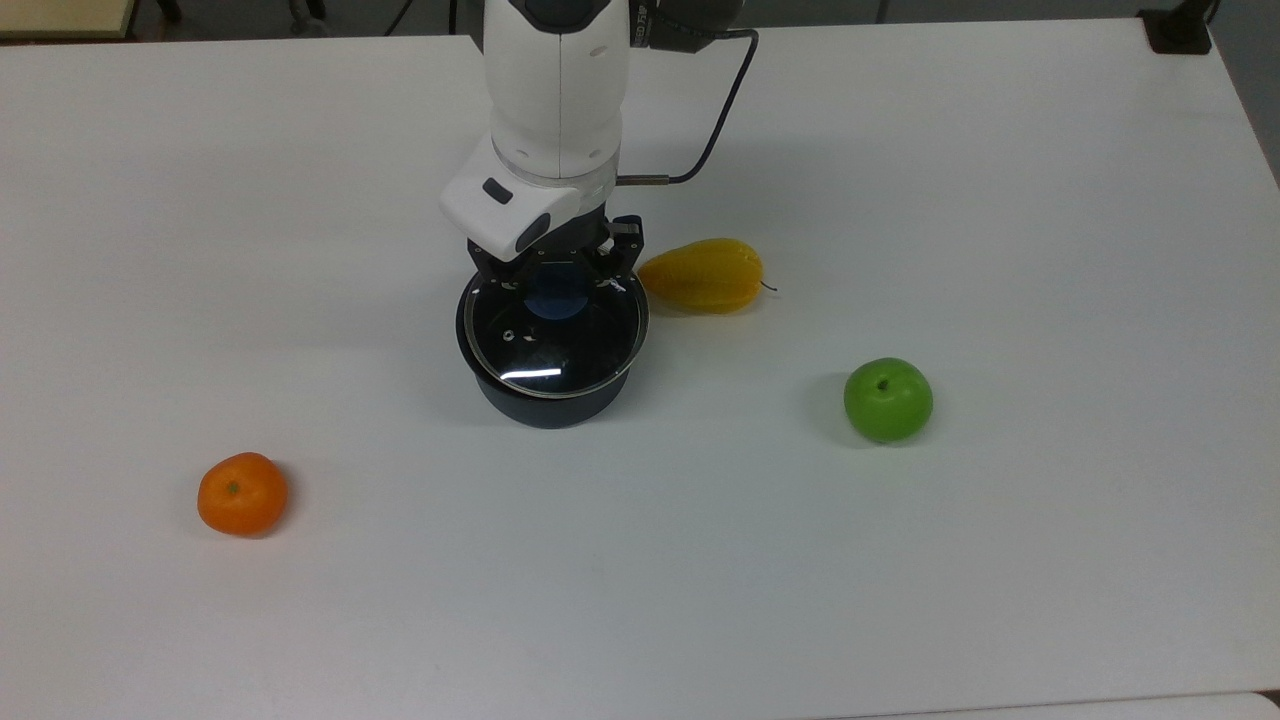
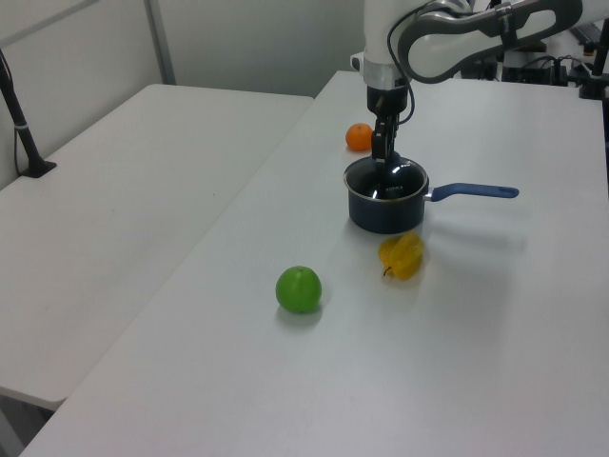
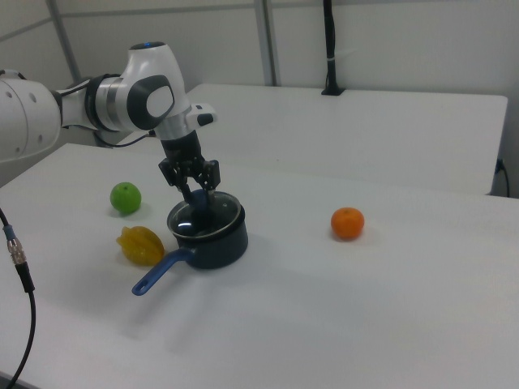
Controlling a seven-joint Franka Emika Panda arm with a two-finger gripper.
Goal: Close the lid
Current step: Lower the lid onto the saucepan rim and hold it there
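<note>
The round glass lid with its metal rim lies level over the mouth of the dark blue saucepan, nearly centred on it. My gripper stands straight above the pan, shut on the lid's blue knob. In the left view the gripper reaches down onto the lid, and the pan's blue handle points to the left view's right. In the right view the lid sits at rim height on the saucepan. Whether lid and rim touch all round, I cannot tell.
A yellow star-shaped fruit lies just to the top view's right of the pan. A green apple sits further right and an orange at the lower left. The arm's black cable hangs behind the wrist.
</note>
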